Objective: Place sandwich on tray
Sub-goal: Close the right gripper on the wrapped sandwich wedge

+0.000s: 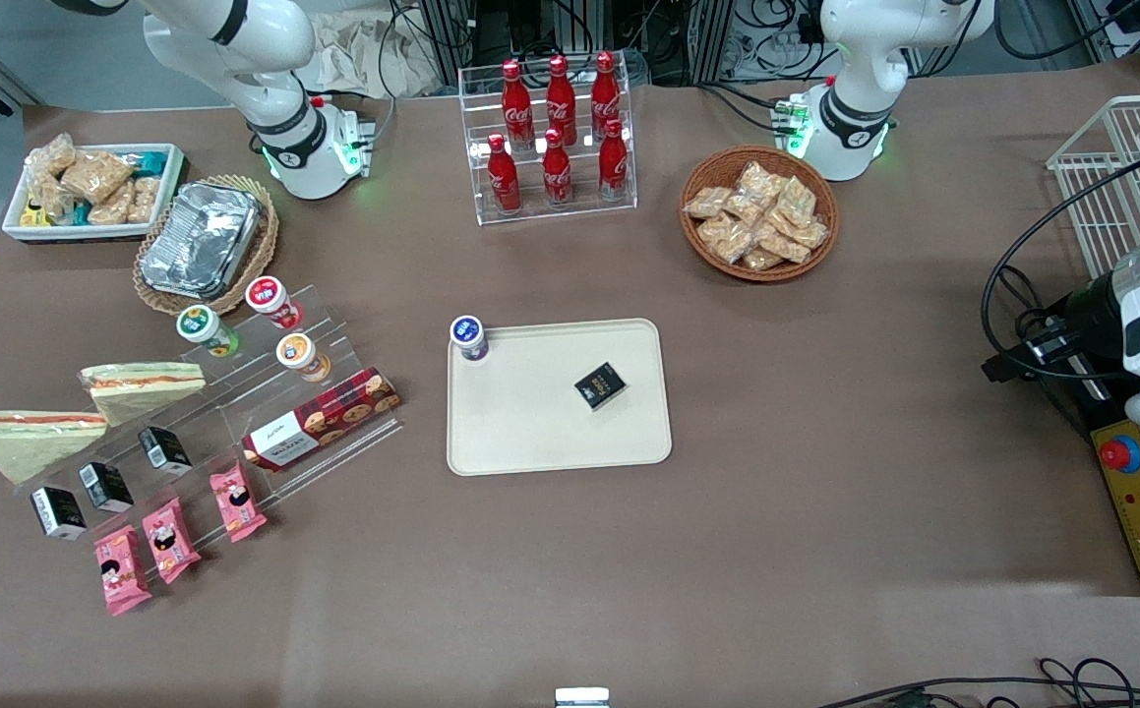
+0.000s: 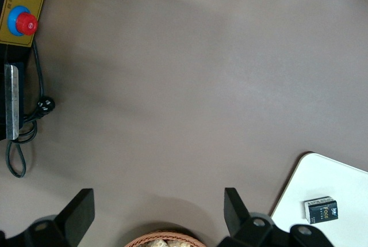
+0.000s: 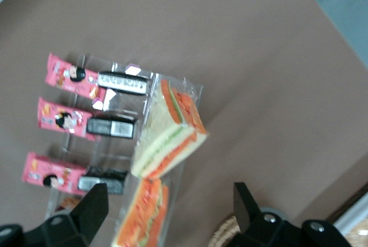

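**Sandwich not yet picked up**

The tray (image 1: 530,433) sits mid-counter, carrying only a cup (image 1: 468,337) and a black box (image 1: 600,384). Both wedges lie at about nine o'clock from it, toward the working arm's end. The gripper (image 3: 168,191) hovers above them with its fingers (image 3: 92,206) spread wide and empty. It seems lined up on the sandwich (image 3: 144,212), not the twin (image 3: 172,129). Descent, grasp, carry and release all remain.

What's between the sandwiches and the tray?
Front view: a clear stepped rack with a red biscuit box. The end effector hovers above the clear-wrapped sandwich wedges.
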Controlling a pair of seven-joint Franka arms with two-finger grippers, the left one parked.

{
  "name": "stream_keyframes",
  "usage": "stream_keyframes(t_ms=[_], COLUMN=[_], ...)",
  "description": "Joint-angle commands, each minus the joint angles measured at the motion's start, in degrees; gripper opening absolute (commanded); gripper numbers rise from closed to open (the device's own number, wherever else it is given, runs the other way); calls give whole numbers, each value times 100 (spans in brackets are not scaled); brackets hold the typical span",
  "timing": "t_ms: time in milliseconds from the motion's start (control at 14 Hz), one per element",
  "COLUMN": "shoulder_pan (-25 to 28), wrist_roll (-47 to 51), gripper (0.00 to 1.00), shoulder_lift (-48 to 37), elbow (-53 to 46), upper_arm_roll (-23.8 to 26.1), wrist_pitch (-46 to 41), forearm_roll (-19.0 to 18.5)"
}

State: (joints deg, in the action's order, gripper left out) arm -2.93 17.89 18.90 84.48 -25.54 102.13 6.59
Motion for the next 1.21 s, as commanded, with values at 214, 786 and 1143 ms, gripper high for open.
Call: stream_keyframes(t_ms=[214,786,1143], shoulder_pan=[-278,-287,-243], wrist_roll=[1322,1647,1683], gripper=[97,96,94], shoulder_lift=[315,571,650], elbow=[183,376,358], upper_arm_roll=[6,14,32], wrist_pitch=[606,615,755], forearm_roll=[519,553,580])
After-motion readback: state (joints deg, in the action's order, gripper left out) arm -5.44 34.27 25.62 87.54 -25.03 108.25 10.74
